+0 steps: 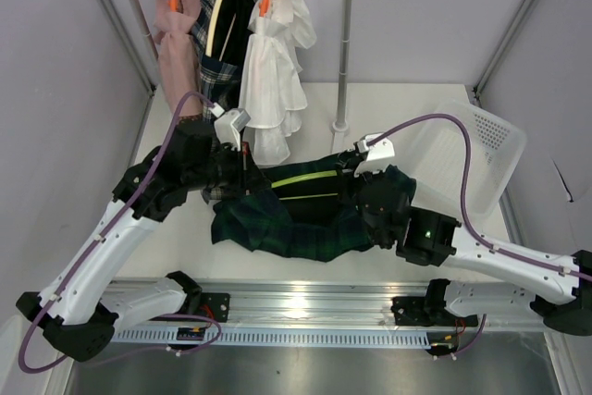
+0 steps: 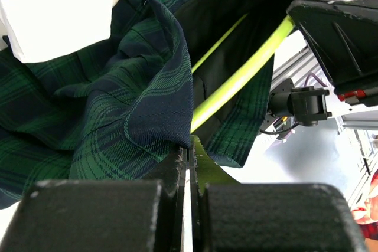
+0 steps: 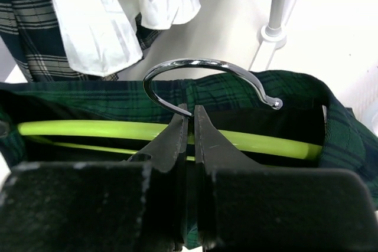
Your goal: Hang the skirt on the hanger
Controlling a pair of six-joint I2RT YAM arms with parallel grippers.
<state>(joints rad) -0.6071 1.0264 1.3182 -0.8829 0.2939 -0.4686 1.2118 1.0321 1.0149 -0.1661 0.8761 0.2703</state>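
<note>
The dark green tartan skirt (image 1: 277, 227) hangs bunched above the table between my two arms, its waist lifted round the lime-green hanger (image 1: 310, 178). My left gripper (image 1: 242, 159) is at the hanger's left end. In the left wrist view this gripper (image 2: 190, 149) is shut, with a fold of the skirt (image 2: 118, 104) pinched at its tips and the hanger's bar (image 2: 248, 69) running away inside the waist. My right gripper (image 3: 191, 110) is shut on the foot of the hanger's metal hook (image 3: 195, 63). The green bar (image 3: 266, 144) crosses behind its fingers inside the skirt (image 3: 236, 90).
A clothes rack at the back carries a pink garment (image 1: 176, 39), a navy-and-white checked garment (image 1: 227, 34) and a white ruffled garment (image 1: 273, 76); its right pole (image 1: 344, 53) stands on the table. A white basket (image 1: 476, 154) leans at the right. A metal rail (image 1: 305, 307) runs along the near edge.
</note>
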